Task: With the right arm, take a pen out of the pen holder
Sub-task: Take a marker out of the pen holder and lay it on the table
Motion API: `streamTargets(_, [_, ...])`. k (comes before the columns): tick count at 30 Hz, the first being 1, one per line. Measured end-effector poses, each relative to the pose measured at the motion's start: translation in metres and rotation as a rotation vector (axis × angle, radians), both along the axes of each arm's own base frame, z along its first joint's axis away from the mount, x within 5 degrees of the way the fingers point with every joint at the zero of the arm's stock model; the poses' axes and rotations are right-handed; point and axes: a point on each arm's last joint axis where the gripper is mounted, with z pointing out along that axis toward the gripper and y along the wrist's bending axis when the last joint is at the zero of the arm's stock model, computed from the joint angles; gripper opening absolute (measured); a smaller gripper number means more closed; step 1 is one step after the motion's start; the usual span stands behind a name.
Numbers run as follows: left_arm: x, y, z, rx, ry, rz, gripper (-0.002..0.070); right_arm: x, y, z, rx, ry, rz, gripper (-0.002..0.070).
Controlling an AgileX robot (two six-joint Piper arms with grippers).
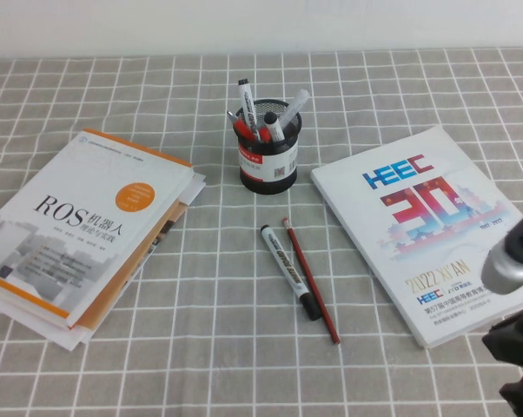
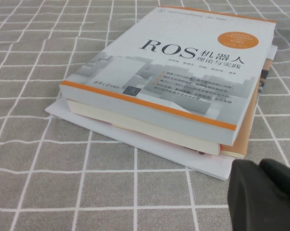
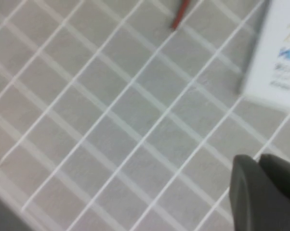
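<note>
High view: holder (image 1: 268,167) beyond right tool (image 3: 258,166)

Right end effector (image 3: 258,161): fingers pressed together, empty, hanging above the worktop (image 3: 111,120), with the right arm (image 1: 512,265) rising behind it. Left end effector (image 2: 257,164): fingers together, empty, low over the worktop.

High view downward, left wrist near book stack (image 2: 154,96), right apparently low

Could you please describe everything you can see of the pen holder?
The pen holder is a black mesh cup with a red-and-white label, standing upright on the checked cloth and holding several markers. Neither the right end effector, over the cloth's near right, nor the left end effector, by the books, touches it.
</note>
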Motion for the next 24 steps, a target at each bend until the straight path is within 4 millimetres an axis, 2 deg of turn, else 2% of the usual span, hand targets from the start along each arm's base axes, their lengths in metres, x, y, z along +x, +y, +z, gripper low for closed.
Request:
streamTargets(3, [0.000,0.000,0.000,0.000,0.000,0.000,-0.0004,-0.004,-0.014,-0.013,0.043,-0.096,-0.040,-0.0012])
streamTargets(6, [0.000,0.000,0.000,0.000,0.000,0.000,-0.0004,-0.012,-0.037,-0.029,0.099,-0.218,-0.117,-0.0012])
streamTargets(10, [0.000,0.000,0.000,0.000,0.000,0.000,-0.0004,-0.028,-0.067,-0.060,0.169,-0.405,-0.255,-0.0012])
streamTargets(14, [0.000,0.000,0.000,0.000,0.000,0.000,-0.0004,-0.050,-0.086,-0.094,0.232,-0.568,-0.380,-0.0012])
streamTargets(21, [0.000,0.000,0.000,0.000,0.000,0.000,-0.0004,-0.074,-0.099,-0.134,0.292,-0.744,-0.484,-0.0012])
streamTargets(24, [0.000,0.000,0.000,0.000,0.000,0.000,-0.0004,-0.079,-0.100,-0.132,0.330,-0.808,-0.484,-0.0012])
